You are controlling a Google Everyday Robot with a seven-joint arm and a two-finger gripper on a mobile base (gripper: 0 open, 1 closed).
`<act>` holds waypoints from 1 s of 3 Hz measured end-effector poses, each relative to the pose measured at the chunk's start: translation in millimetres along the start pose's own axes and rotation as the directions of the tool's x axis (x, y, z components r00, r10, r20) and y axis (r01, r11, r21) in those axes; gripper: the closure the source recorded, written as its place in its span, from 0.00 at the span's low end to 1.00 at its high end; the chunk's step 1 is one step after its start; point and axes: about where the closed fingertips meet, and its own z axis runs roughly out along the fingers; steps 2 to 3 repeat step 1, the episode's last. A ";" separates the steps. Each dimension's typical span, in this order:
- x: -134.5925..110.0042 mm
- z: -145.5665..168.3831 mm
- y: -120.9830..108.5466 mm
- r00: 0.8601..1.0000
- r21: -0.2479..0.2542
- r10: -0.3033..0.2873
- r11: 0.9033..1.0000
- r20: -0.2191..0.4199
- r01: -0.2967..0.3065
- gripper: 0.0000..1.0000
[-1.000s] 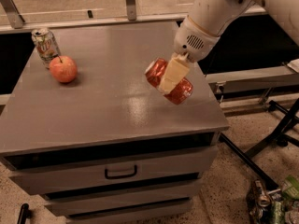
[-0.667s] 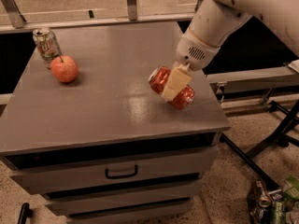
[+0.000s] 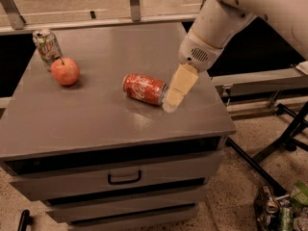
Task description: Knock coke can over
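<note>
The red coke can (image 3: 144, 88) lies on its side on the grey cabinet top (image 3: 96, 124), near the middle right, its silver end pointing right. My gripper (image 3: 174, 96) hangs from the white arm (image 3: 211, 28) just to the right of the can, at its silver end and low over the top. I cannot tell whether it touches the can.
A pale white-green can (image 3: 47, 48) stands upright at the back left, with a red apple (image 3: 65, 71) just in front of it. The cabinet has drawers with a dark handle (image 3: 124, 178). Crushed cans (image 3: 279, 210) lie on the floor at the lower right.
The coke can was tilted at my gripper near the right edge. It now lies flat on its side, further left. My gripper has opened beside it.
</note>
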 end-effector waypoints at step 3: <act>0.0 0.0 0.0 1.000 0.000 0.000 1.000 0.000 0.000 0.00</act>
